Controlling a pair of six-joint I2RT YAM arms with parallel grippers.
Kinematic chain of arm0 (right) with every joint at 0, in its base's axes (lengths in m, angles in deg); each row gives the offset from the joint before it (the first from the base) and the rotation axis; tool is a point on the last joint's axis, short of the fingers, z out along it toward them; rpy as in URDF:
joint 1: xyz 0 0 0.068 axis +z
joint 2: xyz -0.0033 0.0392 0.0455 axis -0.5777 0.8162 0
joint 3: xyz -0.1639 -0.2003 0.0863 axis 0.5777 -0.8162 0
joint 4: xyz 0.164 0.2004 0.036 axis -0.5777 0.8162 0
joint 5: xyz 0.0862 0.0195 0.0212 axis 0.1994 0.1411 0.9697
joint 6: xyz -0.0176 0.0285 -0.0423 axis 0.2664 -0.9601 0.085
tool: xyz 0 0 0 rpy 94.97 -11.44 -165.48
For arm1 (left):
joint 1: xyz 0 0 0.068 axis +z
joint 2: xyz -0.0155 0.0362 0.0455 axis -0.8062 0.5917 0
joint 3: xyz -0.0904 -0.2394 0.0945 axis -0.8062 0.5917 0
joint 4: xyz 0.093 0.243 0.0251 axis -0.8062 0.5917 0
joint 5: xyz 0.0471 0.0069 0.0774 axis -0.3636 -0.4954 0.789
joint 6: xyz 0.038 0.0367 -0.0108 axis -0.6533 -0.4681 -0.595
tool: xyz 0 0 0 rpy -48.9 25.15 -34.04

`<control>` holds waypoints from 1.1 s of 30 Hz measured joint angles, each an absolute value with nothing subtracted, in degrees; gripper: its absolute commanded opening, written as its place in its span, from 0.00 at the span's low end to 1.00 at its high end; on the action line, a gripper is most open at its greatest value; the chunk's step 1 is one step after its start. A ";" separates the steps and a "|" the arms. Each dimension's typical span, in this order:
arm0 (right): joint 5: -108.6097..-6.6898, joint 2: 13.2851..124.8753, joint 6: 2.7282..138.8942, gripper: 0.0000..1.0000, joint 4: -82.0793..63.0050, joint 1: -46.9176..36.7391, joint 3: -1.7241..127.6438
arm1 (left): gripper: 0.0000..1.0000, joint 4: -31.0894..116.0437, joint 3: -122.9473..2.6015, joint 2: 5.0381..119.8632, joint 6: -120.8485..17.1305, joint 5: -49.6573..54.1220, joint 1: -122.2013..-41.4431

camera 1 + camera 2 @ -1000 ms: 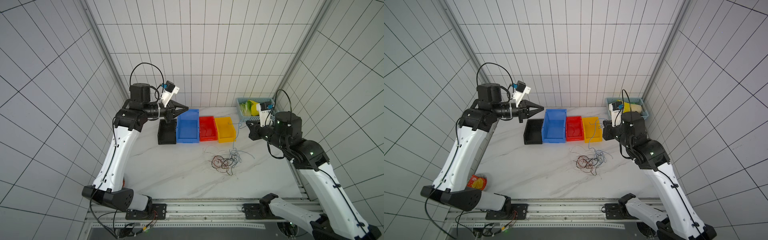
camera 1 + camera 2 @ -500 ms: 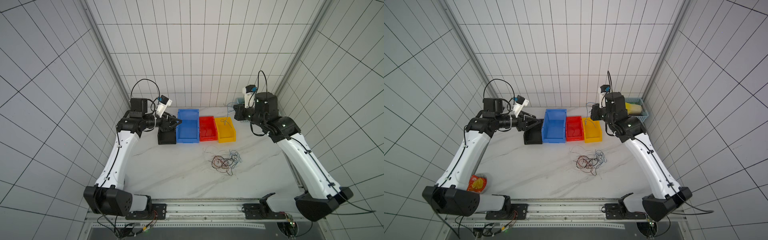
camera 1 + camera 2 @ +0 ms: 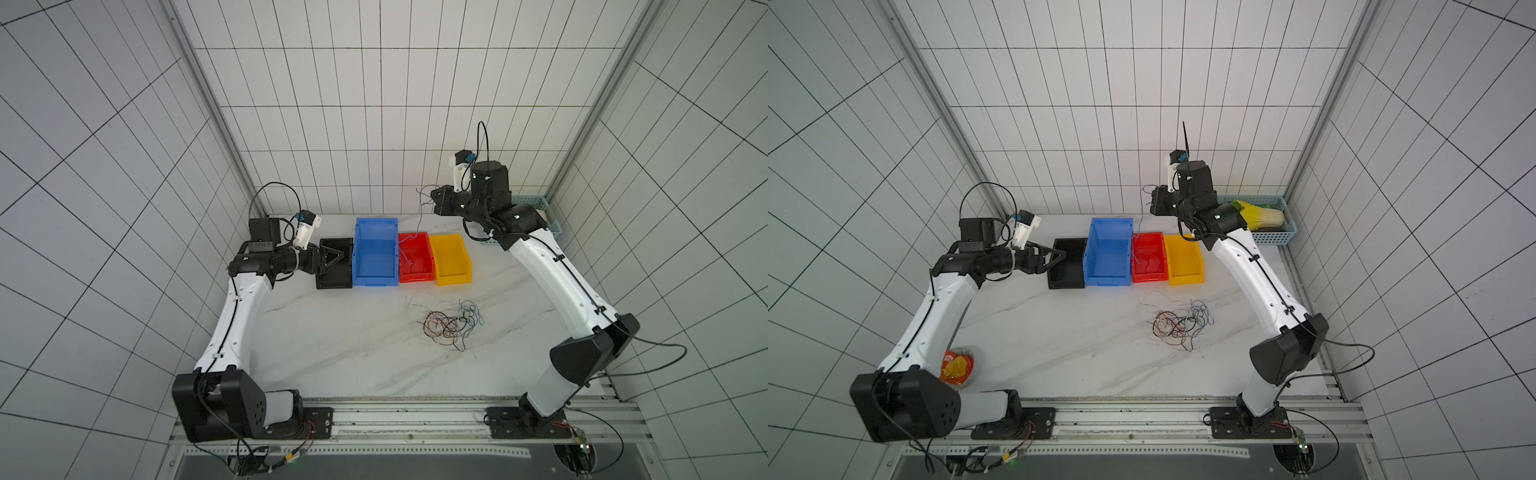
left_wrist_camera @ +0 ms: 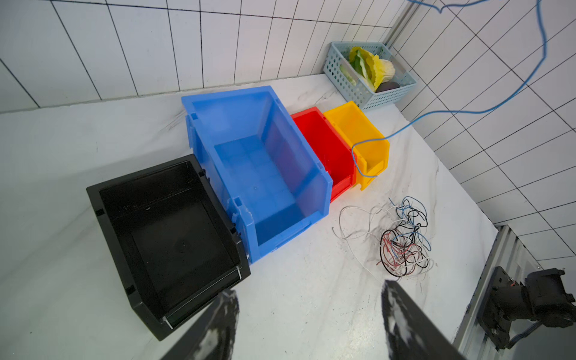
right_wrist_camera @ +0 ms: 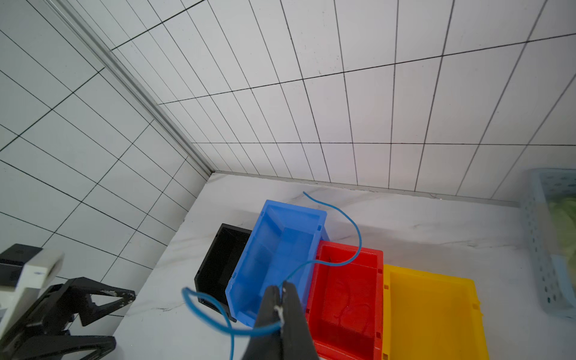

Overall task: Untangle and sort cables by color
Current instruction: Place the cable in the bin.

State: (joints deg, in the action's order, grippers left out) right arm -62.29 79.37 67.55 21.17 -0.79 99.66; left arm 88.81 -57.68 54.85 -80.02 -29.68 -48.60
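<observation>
Blue cable (image 5: pixel 360 243) hangs lengthwise, tip downward

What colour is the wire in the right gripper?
Blue. The wire shows best in the right wrist view, pinched by the right gripper.

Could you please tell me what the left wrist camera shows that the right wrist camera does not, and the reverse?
Only the left wrist view shows the unsorted tangle of cables in front of the bins.
Only the right wrist view shows the right gripper shut on the blue cable, and thin red cables lying in the red bin.
Both show the blue cable hanging in the air, the row of black bin, blue bin, red bin and yellow bin, and the pale blue basket.
</observation>
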 measured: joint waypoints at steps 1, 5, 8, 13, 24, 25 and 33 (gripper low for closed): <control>-61.79 81.05 67.33 0.00 20.73 -0.46 101.40 | 0.70 88.70 -56.85 54.74 -80.02 -29.22 -48.27; -60.76 88.16 66.79 0.00 20.04 0.50 108.00 | 0.71 88.61 -54.27 54.42 -80.35 -27.54 -47.18; -60.57 94.36 66.83 0.00 19.93 1.20 112.92 | 0.71 88.61 -53.17 54.40 -80.67 -26.42 -46.74; -60.46 102.52 67.49 0.00 19.95 2.64 118.02 | 0.71 88.61 -52.32 54.40 -81.18 -25.22 -46.52; -58.64 108.20 68.10 0.00 20.41 6.05 119.28 | 0.71 88.59 -52.08 54.40 -81.75 -24.11 -46.48; -58.53 108.18 68.12 0.00 20.28 6.27 119.33 | 0.71 88.59 -52.08 54.40 -81.75 -24.11 -46.48; -58.12 106.80 67.57 0.00 19.58 6.47 110.98 | 0.71 88.50 -51.84 54.40 -82.25 -24.15 -46.48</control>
